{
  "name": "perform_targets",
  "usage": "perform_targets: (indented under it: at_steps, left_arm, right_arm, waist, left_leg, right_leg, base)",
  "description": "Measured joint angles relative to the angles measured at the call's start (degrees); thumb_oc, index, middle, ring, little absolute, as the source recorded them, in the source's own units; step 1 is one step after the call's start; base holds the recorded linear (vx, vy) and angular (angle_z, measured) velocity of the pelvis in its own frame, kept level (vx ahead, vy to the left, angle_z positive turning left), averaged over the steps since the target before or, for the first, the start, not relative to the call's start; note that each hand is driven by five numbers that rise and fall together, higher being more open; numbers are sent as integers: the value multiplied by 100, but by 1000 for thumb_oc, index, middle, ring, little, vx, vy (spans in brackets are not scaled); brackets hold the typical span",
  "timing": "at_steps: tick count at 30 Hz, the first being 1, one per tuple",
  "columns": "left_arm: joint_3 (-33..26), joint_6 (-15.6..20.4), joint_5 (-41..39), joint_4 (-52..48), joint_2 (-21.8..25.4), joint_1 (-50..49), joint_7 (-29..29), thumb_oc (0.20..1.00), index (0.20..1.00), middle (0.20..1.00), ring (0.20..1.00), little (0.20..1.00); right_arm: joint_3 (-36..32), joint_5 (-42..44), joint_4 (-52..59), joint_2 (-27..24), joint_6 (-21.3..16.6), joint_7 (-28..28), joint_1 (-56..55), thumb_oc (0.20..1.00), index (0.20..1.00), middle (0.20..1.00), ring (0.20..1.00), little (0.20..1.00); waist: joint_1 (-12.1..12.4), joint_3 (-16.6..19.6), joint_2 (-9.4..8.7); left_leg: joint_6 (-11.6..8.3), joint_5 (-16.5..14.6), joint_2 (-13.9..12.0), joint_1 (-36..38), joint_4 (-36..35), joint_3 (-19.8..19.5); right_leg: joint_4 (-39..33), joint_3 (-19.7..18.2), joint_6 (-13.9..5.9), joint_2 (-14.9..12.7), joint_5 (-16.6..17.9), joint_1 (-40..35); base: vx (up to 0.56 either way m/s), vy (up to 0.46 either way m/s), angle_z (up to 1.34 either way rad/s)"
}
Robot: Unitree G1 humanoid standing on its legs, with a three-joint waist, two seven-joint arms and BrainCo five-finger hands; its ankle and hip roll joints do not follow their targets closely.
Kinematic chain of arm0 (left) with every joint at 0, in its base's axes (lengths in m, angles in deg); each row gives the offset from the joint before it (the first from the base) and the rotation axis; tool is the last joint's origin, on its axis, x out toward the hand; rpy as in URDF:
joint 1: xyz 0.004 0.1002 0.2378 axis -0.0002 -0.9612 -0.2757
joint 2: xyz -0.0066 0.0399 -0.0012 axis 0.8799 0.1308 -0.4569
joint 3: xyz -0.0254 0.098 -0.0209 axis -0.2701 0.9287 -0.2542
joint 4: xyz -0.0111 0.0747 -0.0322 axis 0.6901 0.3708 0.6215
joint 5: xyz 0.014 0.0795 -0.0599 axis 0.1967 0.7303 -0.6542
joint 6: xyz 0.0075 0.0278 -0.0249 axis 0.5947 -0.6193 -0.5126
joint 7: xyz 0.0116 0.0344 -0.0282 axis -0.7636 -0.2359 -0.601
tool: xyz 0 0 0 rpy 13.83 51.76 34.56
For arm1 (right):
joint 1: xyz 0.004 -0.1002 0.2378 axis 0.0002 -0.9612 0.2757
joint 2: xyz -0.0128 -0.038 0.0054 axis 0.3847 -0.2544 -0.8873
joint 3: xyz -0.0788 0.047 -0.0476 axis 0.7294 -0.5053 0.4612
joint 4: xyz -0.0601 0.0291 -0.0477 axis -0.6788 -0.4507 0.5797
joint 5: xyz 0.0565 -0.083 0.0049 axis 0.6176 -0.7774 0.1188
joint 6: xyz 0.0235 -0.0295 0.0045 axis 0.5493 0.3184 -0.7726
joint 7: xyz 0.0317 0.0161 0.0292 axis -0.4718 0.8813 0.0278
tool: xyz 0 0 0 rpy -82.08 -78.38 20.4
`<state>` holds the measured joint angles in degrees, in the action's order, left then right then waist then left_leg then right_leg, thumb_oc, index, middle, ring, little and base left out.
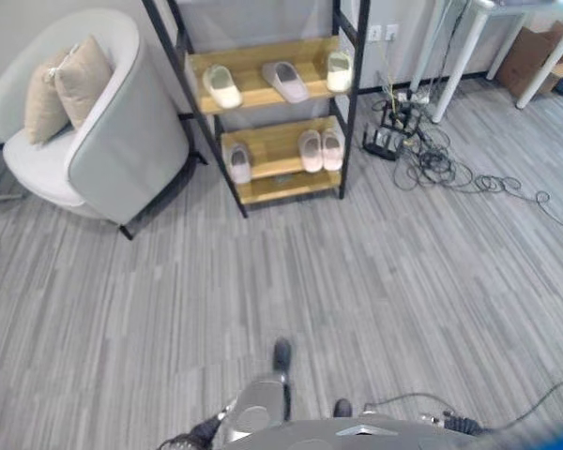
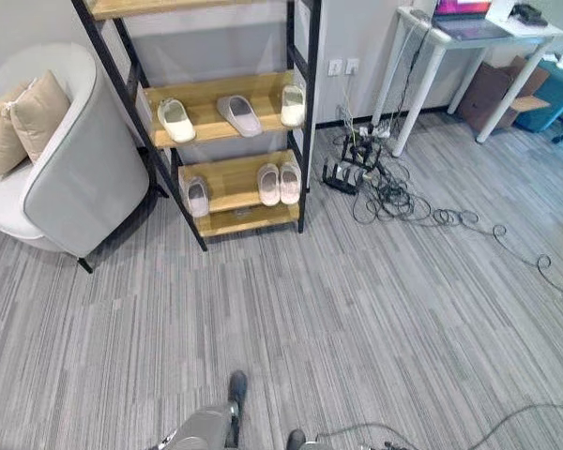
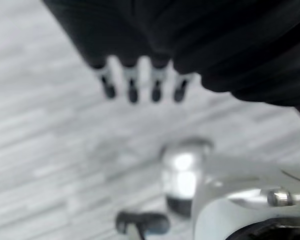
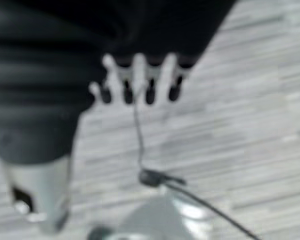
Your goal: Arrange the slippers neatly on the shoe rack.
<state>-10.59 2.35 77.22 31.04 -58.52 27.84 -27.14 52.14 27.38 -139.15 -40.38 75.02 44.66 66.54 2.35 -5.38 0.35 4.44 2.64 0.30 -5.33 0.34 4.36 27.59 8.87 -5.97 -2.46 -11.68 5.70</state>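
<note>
At the far side of the room, against the wall, stands the shoe rack (image 1: 263, 94), a black metal frame with wooden shelves, and all the slippers in sight lie on it. On the upper of the two shelves seen in full rest three slippers, well apart from one another: a pale cream slipper (image 1: 222, 85) at the left end, a grey slipper (image 1: 286, 81) in the middle turned at a slant, and a white slipper (image 1: 339, 70) at the right end, close to the frame's right post. On the lower shelf a single pink slipper (image 1: 239, 162) lies at the left, and a pair of pink slippers (image 1: 320, 150) lies at the right, side by side and touching or nearly so, toes away from the wall. To the left of the rack stands a rounded pale grey armchair (image 1: 103, 131) with two beige cushions (image 1: 61, 84) leaning on its seat back. To the right of the rack a tangle of black cords (image 2: 385, 187) spreads over the grey striped floor (image 1: 357, 281), near the legs of a white desk (image 2: 422, 56) that carries a laptop (image 2: 464, 11); brown cardboard boxes (image 2: 502, 89) sit beneath the desk. The left hand (image 3: 140, 82) hangs above the floor with its fingers straight and relaxed, grasping nothing. The right hand (image 4: 140, 82) likewise hangs over the floor with fingers loosely extended in a row, holding nothing.
</note>
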Motion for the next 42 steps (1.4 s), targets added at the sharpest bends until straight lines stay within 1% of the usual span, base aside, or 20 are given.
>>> perform_targets:
  at_steps: [2,3,4,7,11,15,16,18,19,21,22,24,26,27,28,29,30,33,38,42]
  left_arm:
    - [220,-57,-3,-185,256,109,-11,1000,1000,1000,1000,1000]
    - [215,-70,-6,-292,301,176,-10,1000,1000,1000,1000,1000]
    - [219,-50,-34,-523,349,349,-7,1000,1000,1000,1000,1000]
    - [87,101,-395,-914,384,616,-8,1000,1000,1000,1000,1000]
    - [-355,215,-1272,-1203,329,953,-37,1000,1000,1000,1000,1000]
    - [-283,296,-1308,-1086,220,693,-114,1000,1000,1000,1000,1000]
    - [-458,285,-1546,-879,124,534,-34,1000,1000,1000,1000,1000]
    - [-956,228,-1954,-558,-106,450,41,1000,1000,1000,1000,1000]
    - [-1043,127,-2170,-450,-134,54,64,1000,1000,1000,1000,1000]
    - [-1612,118,-2525,-185,-130,119,131,1000,1000,1000,1000,1000]
    - [-1752,94,-2721,-123,-114,139,135,1000,1000,1000,1000,1000]
    - [-2259,-4,-3534,-112,-48,-123,179,1000,1000,1000,1000,1000]
    - [-2262,-7,-3755,-149,-16,-27,181,1000,1000,1000,1000,1000]
    - [-2251,-9,-3817,-153,-93,-4,178,1000,1000,1000,1000,1000]
    - [-2256,8,-3880,-157,-212,85,181,1000,1000,1000,1000,1000]
    - [-2252,8,-3910,-168,-197,169,187,1000,1000,1000,1000,1000]
    - [-2144,0,-3955,-300,-228,329,177,1000,1000,1000,1000,1000]
    - [-2080,16,-3953,-254,-107,172,172,1000,1000,1000,1000,1000]
    - [-2299,29,-3657,165,115,-239,124,1000,1000,1000,1000,1000]
    - [-2198,8,-3215,366,162,-267,-8,1000,1000,1000,1000,1000]
  right_arm:
    - [23,-14,390,192,-12,21,60,1000,1000,1000,1000,1000]
    - [32,-25,476,211,-12,22,32,1000,1000,1000,1000,1000]
    - [26,-40,546,249,-63,-4,50,1000,1000,1000,1000,1000]
    - [10,-32,576,289,-120,-9,61,1000,1000,1000,1000,1000]
    - [-256,31,563,260,-163,37,60,1000,1000,1000,1000,1000]
    - [-367,21,110,281,-101,48,10,1000,1000,1000,1000,1000]
    - [-439,24,-211,365,-80,59,-188,1000,1000,1000,1000,1000]
    - [-513,17,-662,424,41,92,-336,1000,1000,1000,1000,1000]
    - [-501,16,-553,341,69,84,-377,1000,1000,1000,1000,1000]
    - [-648,40,-483,331,49,109,-271,1000,1000,1000,1000,1000]
    - [-594,55,-484,300,49,101,-186,1000,1000,1000,1000,1000]
    - [-317,87,-267,166,0,83,-43,1000,1000,1000,1000,1000]
    - [-273,89,-282,183,3,67,-7,1000,1000,1000,1000,1000]
    - [-233,84,-288,164,4,54,85,1000,1000,1000,1000,1000]
    - [-259,82,-268,26,7,42,172,1000,1000,1000,1000,1000]
    - [-231,77,-205,-4,9,10,91,1000,1000,1000,1000,1000]
    - [-186,39,-79,47,12,-38,94,1000,1000,1000,1000,1000]
    - [104,-3,131,93,-18,-65,135,1000,1000,1000,1000,1000]
    - [16,-5,-33,372,-90,-112,196,1000,1000,1000,1000,1000]
    - [-115,3,-303,588,-58,-126,58,1000,1000,1000,1000,1000]
  waist:
    - [-133,-107,-306]
    - [-135,-92,-347]
    - [-165,-85,-370]
    - [-166,-166,-201]
    - [-366,-370,-65]
    - [-571,-403,-135]
    - [-567,-336,-233]
    - [-526,-241,-224]
    - [-270,-123,-266]
    - [-229,-140,-363]
    - [-143,-169,-475]
    - [-106,-134,-693]
    - [-90,-105,-825]
    - [-39,-99,-569]
    - [13,-177,-237]
    - [-4,-190,-238]
    - [171,-359,-263]
    - [458,-366,-438]
    - [528,-231,-669]
    - [645,-64,-790]
  left_leg:
    - [203,-112,237,274,-17,91]
    - [300,-255,303,380,-15,88]
    - [210,-340,438,633,-56,-7]
    - [106,-368,468,1032,-256,-182]
    - [-309,-725,453,1340,-35,-499]
    - [-584,-1100,390,1902,-56,-621]
    - [-709,-1206,264,2131,22,-847]
    - [-763,-1218,78,2084,614,-939]
    - [-842,-1121,-117,1692,1539,-954]
    - [-967,-802,-127,516,3752,-859]
    - [-997,-717,-193,118,4333,-751]
    - [-982,-903,-417,-361,3367,-438]
    - [-1021,-750,-343,-348,1822,-275]
    - [-1056,-622,-573,-368,1094,-368]
    - [-1232,-469,-1113,-443,534,-545]
    - [-1405,-246,-1249,-532,56,-528]
    - [-1375,13,-1457,-694,-279,-743]
    - [-1377,127,-1400,-785,-595,-1257]
    - [-1232,381,-1170,-451,-452,-789]
    - [-855,935,-756,-56,-499,-598]
  right_leg:
    - [1736,169,10,-607,-91,789]
    - [1888,130,-35,-782,-65,968]
    - [1823,134,-37,-1055,-38,1184]
    - [653,683,33,-1229,100,1234]
    - [-1127,904,-132,-951,895,1378]
    - [-1793,232,-136,-656,1474,1270]
    - [-1686,38,85,-545,1568,935]
    - [-1899,241,519,-327,1564,514]
    - [-2276,290,955,0,1514,138]
    - [-2550,336,1145,101,1548,-64]
    - [-2673,326,1177,146,1551,-139]
    - [-3010,452,1198,314,1390,-619]
    - [-3150,585,815,324,1123,-744]
    - [-2752,822,677,387,878,-667]
    - [-1485,917,1191,392,571,-316]
    - [-1230,624,1000,256,-77,-192]
    - [-1093,588,1138,393,-204,-353]
    - [-1597,391,1002,419,-2,-703]
    - [-2587,401,788,398,176,-1699]
    - [-2536,296,110,-42,156,-1883]
  base:
    - [302,146,19]
    - [425,69,31]
    - [428,67,26]
    - [385,-66,34]
    - [396,-158,35]
    - [378,-273,57]
    - [284,-279,103]
    - [204,-294,66]
    - [198,-389,15]
    - [104,-202,3]
    - [178,-46,-15]
    - [230,-3,-7]
    - [308,140,10]
    - [208,115,7]
    - [169,108,19]
    - [249,142,36]
    - [322,194,7]
    - [318,261,-33]
    - [261,243,-7]
    - [237,312,-14]
